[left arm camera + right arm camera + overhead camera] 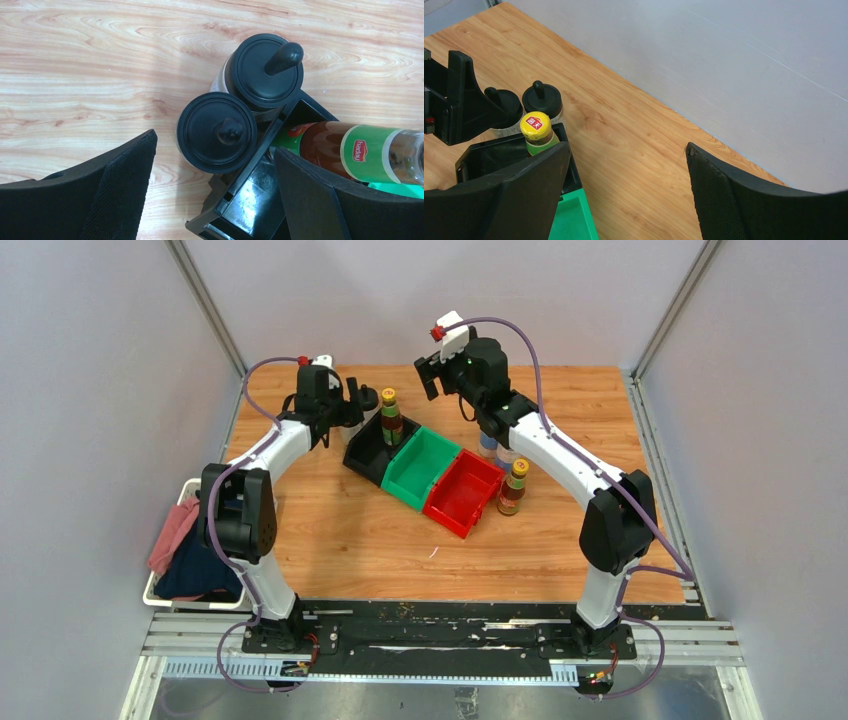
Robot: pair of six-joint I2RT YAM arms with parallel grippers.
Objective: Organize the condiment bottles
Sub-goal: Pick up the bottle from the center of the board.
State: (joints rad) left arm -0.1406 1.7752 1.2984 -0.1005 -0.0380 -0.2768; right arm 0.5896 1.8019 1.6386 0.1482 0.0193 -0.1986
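Note:
Two squat clear bottles with black caps stand on the table against the black bin's far left corner; the left wrist view shows them from above, one nearer and one farther. My left gripper hangs over them, open and empty. One brown bottle with a yellow cap stands in the black bin. The other stands on the table right of the red bin. Two blue-label shakers are partly hidden under my right arm. My right gripper is raised, open and empty.
The green bin sits between the black and red bins in a diagonal row. A white basket with cloths stands off the table's left edge. Grey walls and metal posts enclose the table at the back and sides.

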